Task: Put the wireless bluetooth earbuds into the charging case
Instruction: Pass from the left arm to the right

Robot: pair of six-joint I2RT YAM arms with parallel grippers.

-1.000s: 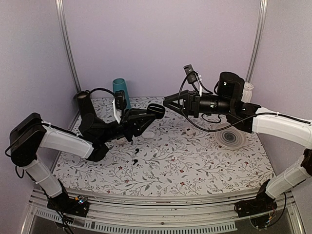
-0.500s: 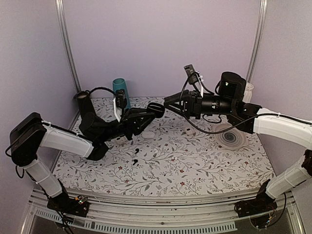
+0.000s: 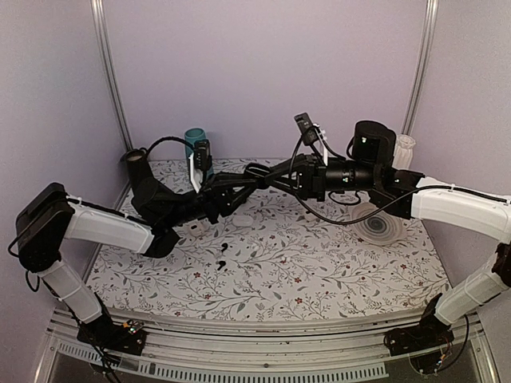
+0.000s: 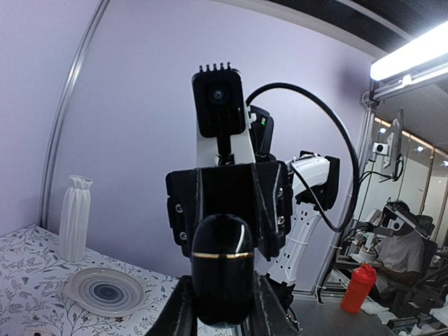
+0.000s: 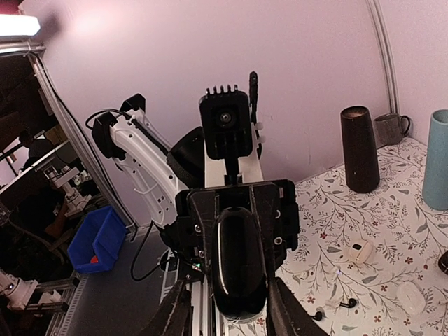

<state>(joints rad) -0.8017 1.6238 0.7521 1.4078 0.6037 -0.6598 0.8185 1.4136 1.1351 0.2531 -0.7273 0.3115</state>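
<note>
Charging case (image 4: 222, 259) was aloft above the worktop (image 3: 319, 271), well clear of it, at the spot where the two arms met nose to nose. Left tool (image 4: 222, 302) was clenched on its lower half, below the gold seam. Right tool (image 5: 234, 308) had a finger on either side of the same case; could not tell whether its pads bore on the shell. Both earbuds (image 3: 221, 264) lay loose on the worktop, near each other and below the left arm.

Risks, as judged:
- Glossy rounded shell could squirt out if the tools pulled unevenly, and drop onto the worktop.
- A pinch across the seam would keep the lid from opening.
- A falling case could scatter the earbuds.
</note>
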